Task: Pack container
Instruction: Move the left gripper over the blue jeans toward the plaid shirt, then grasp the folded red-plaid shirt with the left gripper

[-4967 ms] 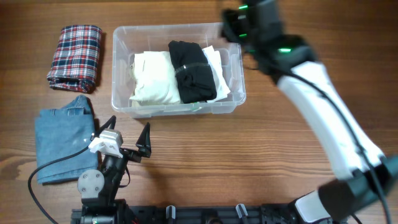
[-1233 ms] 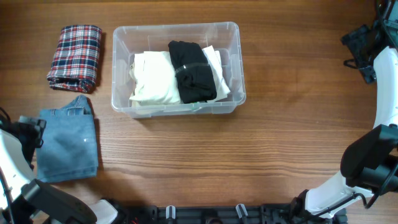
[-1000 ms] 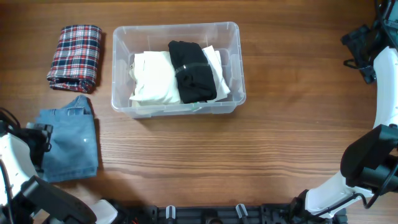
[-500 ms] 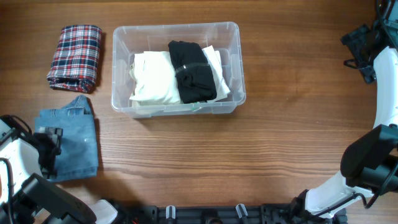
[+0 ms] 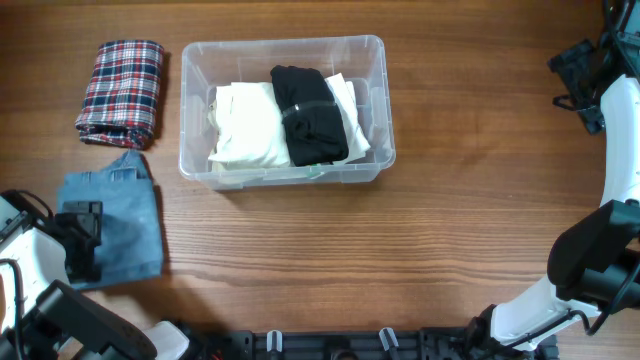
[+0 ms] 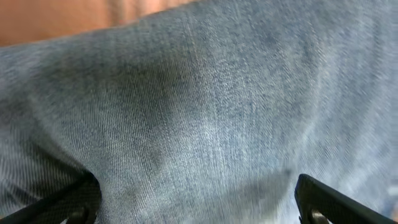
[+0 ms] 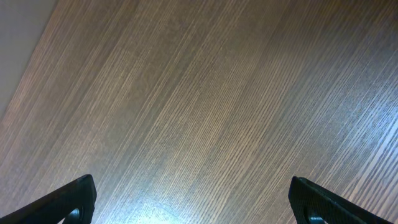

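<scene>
While two folded garments lie outside it, the container [image 5: 283, 44] is only partly packed. It stands on the tabletop [image 5: 450, 230] toward the far side, a little left of middle. Inside it a cream garment [image 5: 245, 125] lies on the left and a black garment [image 5: 310, 115] beside it on the right, with something white [image 5: 357, 128] showing under the black one. About half the job looks done.

Left to pack are the plaid shirt [image 5: 122, 90], folded just left of the container, and the folded jeans [image 5: 115, 225], nearer the front edge and close to the container's near left corner.

Over the left edge of the jeans sits the left pincer [image 5: 80, 235]. Its wrist view is filled with denim [image 6: 205, 124], and the left pincer [image 6: 199, 202] has its jaws spread wide with nothing caught between them. Whether the fingertips touch the cloth cannot be told. My guess is that the jeans go in next, with the lift not yet begun.

At the far right edge the right pincer [image 5: 575, 75] is parked away from everything, and its own view shows it [image 7: 193, 199] spread wide over bare wood, empty.
</scene>
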Controlling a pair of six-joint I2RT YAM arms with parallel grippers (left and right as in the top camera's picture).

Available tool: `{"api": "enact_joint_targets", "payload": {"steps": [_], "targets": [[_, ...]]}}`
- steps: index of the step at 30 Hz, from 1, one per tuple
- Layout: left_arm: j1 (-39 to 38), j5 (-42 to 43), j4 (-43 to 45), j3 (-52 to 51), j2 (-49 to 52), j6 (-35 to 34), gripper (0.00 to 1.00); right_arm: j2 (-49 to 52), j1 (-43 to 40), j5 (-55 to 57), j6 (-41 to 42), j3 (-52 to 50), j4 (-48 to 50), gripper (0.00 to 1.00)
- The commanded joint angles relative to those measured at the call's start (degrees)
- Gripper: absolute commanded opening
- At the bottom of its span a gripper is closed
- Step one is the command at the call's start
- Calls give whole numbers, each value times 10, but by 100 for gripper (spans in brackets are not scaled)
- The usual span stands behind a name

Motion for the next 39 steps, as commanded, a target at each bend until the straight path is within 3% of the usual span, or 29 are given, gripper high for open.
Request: {"api": "enact_joint_targets", "payload": {"steps": [1,9,13,15,20,23,31,36,39], "targets": [[-7,179,7,-20,8,-23,100,9,2,-4,5,-2,2,100],[-7,291,31,-20,8,-12,100,9,2,-4,5,-2,2,100],[-7,435,59,-20,1,109,100,9,2,-4,5,-2,2,100],[-7,443,58,-18,-8,118,100,9,2,-4,5,-2,2,100],[-7,361,61,-12,-41,120,99,9,3,-4,5,-2,2,100],[-7,292,60,-1,-58,173,100,9,2,-4,5,-2,2,100],[-38,294,46,101,-65,213,100,9,2,-4,5,-2,2,100],[-113,139,-83,227,-65,264,99,9,2,-4,5,-2,2,100],[-150,85,-104,268,-65,266,100,9,2,-4,5,-2,2,100]]}}
